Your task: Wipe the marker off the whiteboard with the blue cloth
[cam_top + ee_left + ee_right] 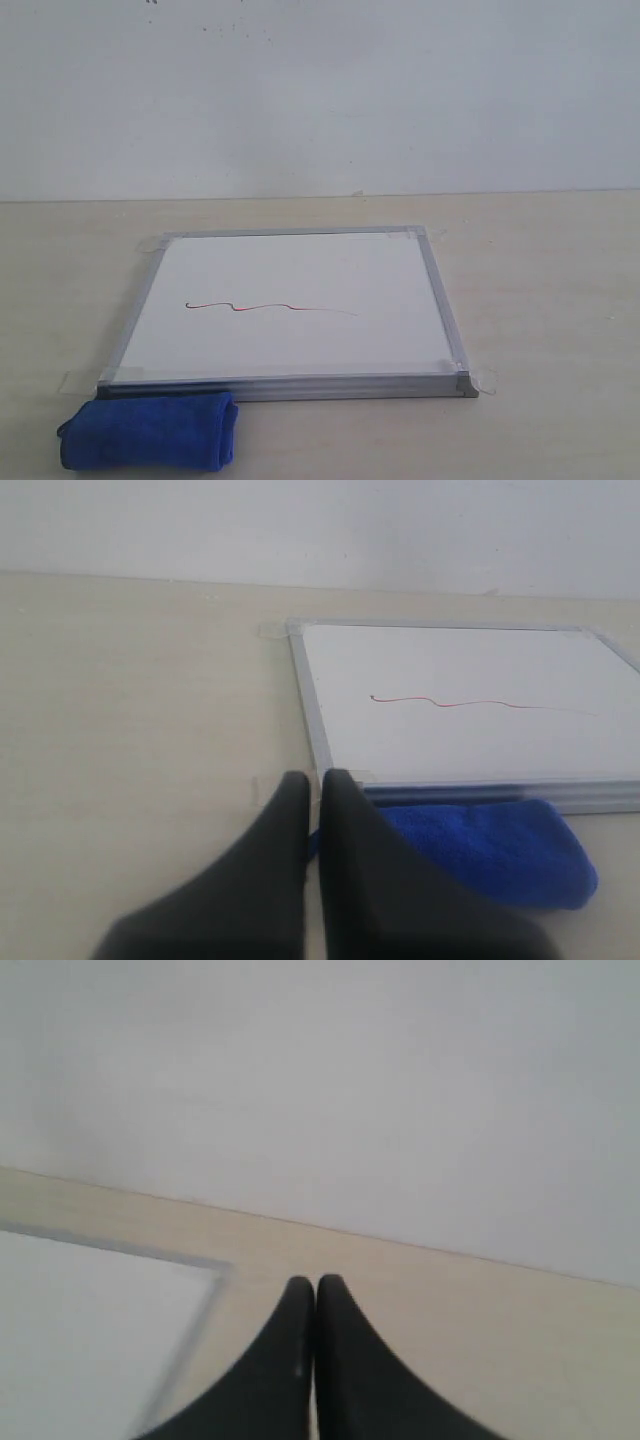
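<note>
The whiteboard [300,265] lies flat on the table, silver-framed, with clear tape at its corners. A thin wavy marker line [270,307], mostly red, runs across its middle. The blue cloth [150,432], a rolled bundle, rests on the table against the board's near left corner. No gripper shows in the exterior view. In the left wrist view my left gripper [314,777] is shut and empty, with the blue cloth [500,850], the whiteboard [460,660] and the marker line [470,703] beyond it. My right gripper [315,1282] is shut and empty beside a corner of the whiteboard [90,1310].
A pale wooden table [550,300] carries everything, with bare surface to the right and left of the board. A plain white wall [320,90] rises behind the table's far edge.
</note>
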`<action>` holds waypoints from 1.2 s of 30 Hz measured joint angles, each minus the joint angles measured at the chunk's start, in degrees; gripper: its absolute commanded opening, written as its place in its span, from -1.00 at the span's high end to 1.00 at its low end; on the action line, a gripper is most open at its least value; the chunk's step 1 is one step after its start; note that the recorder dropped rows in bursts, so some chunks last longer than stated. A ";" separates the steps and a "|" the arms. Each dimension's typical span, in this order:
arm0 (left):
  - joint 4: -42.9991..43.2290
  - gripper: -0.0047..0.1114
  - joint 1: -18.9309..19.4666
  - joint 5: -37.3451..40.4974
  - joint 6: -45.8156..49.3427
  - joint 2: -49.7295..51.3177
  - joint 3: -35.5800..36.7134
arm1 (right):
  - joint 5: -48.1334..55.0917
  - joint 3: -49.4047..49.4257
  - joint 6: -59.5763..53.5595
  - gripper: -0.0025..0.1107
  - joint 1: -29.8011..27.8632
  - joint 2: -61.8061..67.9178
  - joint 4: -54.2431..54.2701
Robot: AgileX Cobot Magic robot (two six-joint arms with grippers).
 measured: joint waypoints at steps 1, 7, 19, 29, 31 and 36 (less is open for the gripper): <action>0.00 0.85 0.00 0.00 0.00 0.00 0.00 | 3.75 -0.06 -6.29 0.96 0.30 0.00 2.34; 0.00 0.85 0.00 0.00 0.00 0.00 0.00 | 33.44 -4.84 -34.90 0.96 5.17 2.78 24.51; 0.00 0.85 0.00 0.00 0.00 0.00 0.00 | 34.03 -11.90 -93.40 0.05 26.40 15.85 79.11; 0.00 0.85 0.00 0.00 0.00 0.00 0.00 | 36.36 -32.26 -107.61 0.05 40.60 45.46 93.02; 0.00 0.85 0.00 0.00 0.00 0.00 0.00 | 39.47 -36.98 -113.28 0.05 40.60 49.28 98.84; 0.00 0.85 0.00 0.00 0.00 0.00 0.00 | 42.96 -46.81 -122.41 0.05 40.60 58.97 107.38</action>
